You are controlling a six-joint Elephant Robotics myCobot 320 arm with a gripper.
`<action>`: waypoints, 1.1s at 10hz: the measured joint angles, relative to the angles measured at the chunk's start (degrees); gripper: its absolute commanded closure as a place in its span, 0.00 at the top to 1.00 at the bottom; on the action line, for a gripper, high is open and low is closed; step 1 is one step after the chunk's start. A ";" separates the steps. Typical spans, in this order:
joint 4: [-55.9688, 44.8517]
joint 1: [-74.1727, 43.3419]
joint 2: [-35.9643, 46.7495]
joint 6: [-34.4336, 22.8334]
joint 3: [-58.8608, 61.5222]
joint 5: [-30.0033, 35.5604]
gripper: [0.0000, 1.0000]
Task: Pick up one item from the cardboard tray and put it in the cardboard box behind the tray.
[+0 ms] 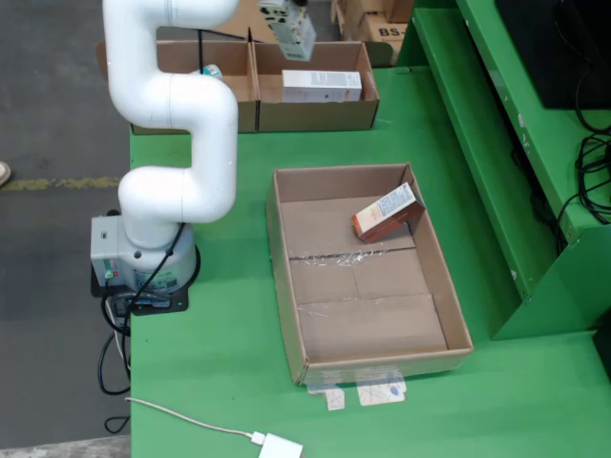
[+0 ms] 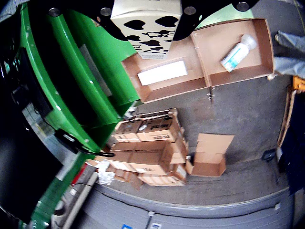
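one carton up high, ready to drop

one white carton with black heart-like spots (image 2: 147, 24) is in the claw (image 1: 289, 29) of the white robot arm (image 1: 172, 105). in the camera that rides on the claw, the dark claw parts press on both sides of the carton, so the claw is pinching it.

in the still camera, the carton hangs over the brown cardboard box with two rooms (image 1: 315, 113) at the back of the green table (image 1: 220, 343). it is above the right room, as that view shows it. a flat white box (image 1: 322, 86) already lies in that room. the other room has a white bottle with a blue label (image 2: 237, 52).

the big flat cardboard tray (image 1: 449, 286) is closer to us. one brown and white carton (image 1: 388, 213) leans in its far right corner.

i think the step now is the drop. to do it well, the arm should go down slowly first, so the carton does not fall from high up. it should stay inside the walls, away from the wall between the rooms. the flat white box takes up space, so the carton may land on it and tip. only then should the claw let go.
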 measured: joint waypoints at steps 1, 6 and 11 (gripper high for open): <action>-1.59 1.58 0.00 0.09 0.00 0.61 0.00; -2.99 5.01 0.00 0.09 0.00 1.67 0.00; 1.31 2.37 -3.61 -4.30 0.00 1.05 0.00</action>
